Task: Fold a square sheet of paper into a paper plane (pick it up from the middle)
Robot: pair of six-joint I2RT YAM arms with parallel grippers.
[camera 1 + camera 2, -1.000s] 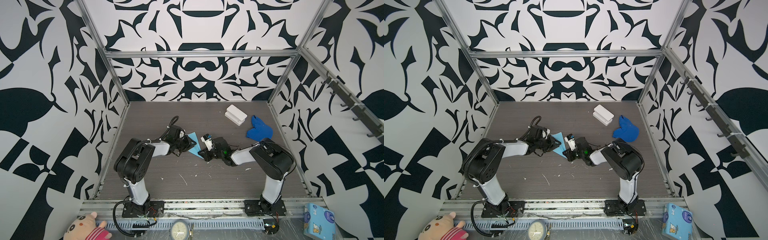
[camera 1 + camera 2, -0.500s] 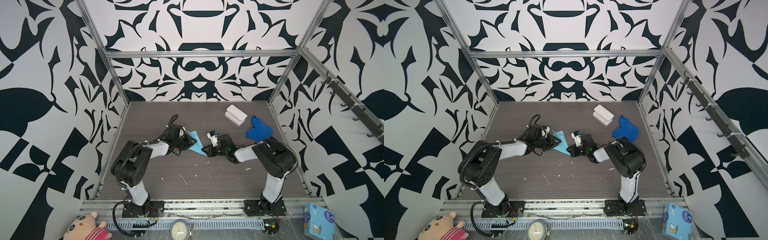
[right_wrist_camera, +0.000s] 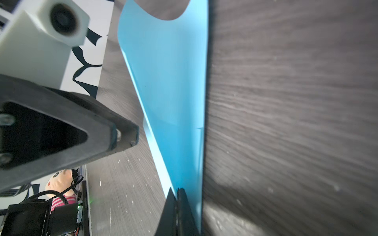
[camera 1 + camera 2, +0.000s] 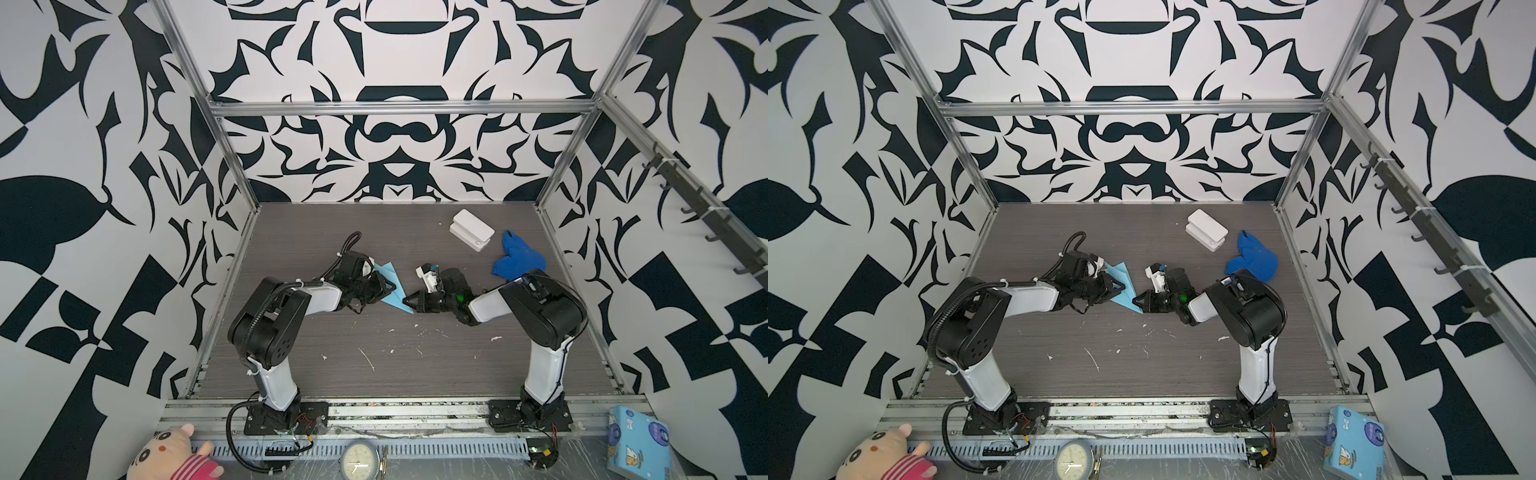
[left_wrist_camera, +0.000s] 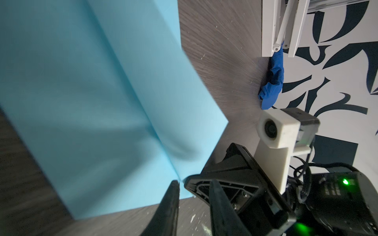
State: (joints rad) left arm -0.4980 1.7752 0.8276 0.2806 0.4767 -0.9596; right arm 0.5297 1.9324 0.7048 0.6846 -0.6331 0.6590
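The light-blue sheet of paper (image 4: 392, 286) (image 4: 1123, 286) lies mid-table, folded to a long pointed shape with a centre crease (image 5: 143, 114). My right gripper (image 4: 409, 300) (image 4: 1138, 300) (image 3: 176, 190) is shut at the paper's near tip, pinching the raised fold, and the paper (image 3: 173, 81) stands up from its jaws. From the left, my left gripper (image 4: 387, 287) (image 4: 1119, 286) (image 5: 195, 181) is against the paper's side, slightly open with only table between its fingers. Its fingertips sit beside the right gripper's fingers (image 5: 235, 179).
A white box (image 4: 471, 228) and a royal-blue cloth lump (image 4: 517, 259) lie at the back right. Small white scraps (image 4: 368, 359) dot the table's front half. A plush toy (image 4: 174, 457), a clock (image 4: 359, 461) and a printed box (image 4: 638, 444) sit outside the front rail.
The right gripper has shifted slightly right and toward the back, staying at the paper's near tip, and closed fully. The left gripper has edged along the paper's side.
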